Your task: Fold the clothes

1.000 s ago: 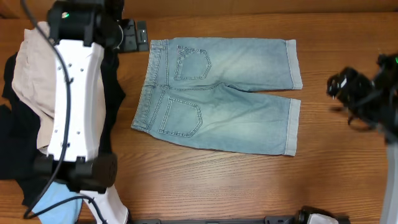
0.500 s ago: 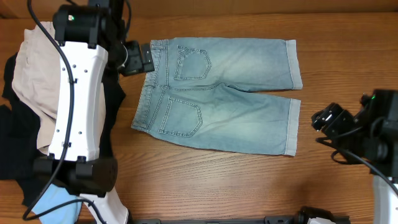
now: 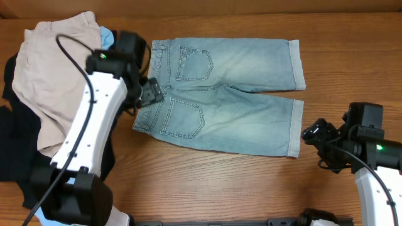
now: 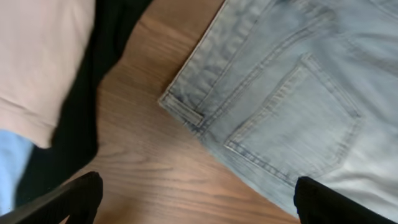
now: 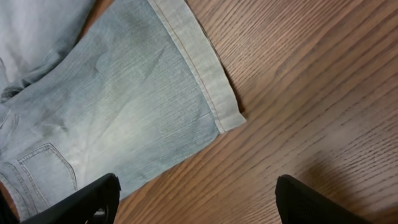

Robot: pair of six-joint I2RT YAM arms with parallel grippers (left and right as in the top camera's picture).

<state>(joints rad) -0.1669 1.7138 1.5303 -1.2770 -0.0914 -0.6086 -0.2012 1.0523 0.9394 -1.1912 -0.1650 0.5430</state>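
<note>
- The light-wash blue denim knee-length shorts [image 3: 220, 94] [image 4: 292, 93] [image 5: 118, 99] lie spread flat in the middle of the brown wooden worktop [image 3: 220, 188]. The back pockets face up, the waistband is at 9 o'clock and both hemmed cuffs are at 3 o'clock.
- The left fingers [image 3: 149, 93] [image 4: 196, 202] are at the shorts' 9 o'clock edge, over the waistband. In the wrist view they are spread wide, with the waistband's lower corner, its belt loop and one stitched pocket showing between the two dark tips. I cannot tell whether they touch the cloth.
- The right fingers [image 3: 312, 134] [image 5: 199, 202] are at 4 o'clock from the shorts' centre, just beside the lower cuff. They too are spread wide, and the corner of that cuff and bare wood show between the tips.
- A heap of other clothes sits at 9 to 10 o'clock on the worktop, partly under the white left arm.
- The crumpled beige fabric shorts [image 3: 47, 63] [image 4: 37, 62] lie on top of the heap.
- A black cloth garment [image 3: 12, 144] [image 4: 109, 62] lies beneath and around them, near the denim waistband.
- A sky-blue cloth garment [image 3: 108, 36] [image 4: 11, 168] peeks out at the heap's 12 o'clock edge.
</note>
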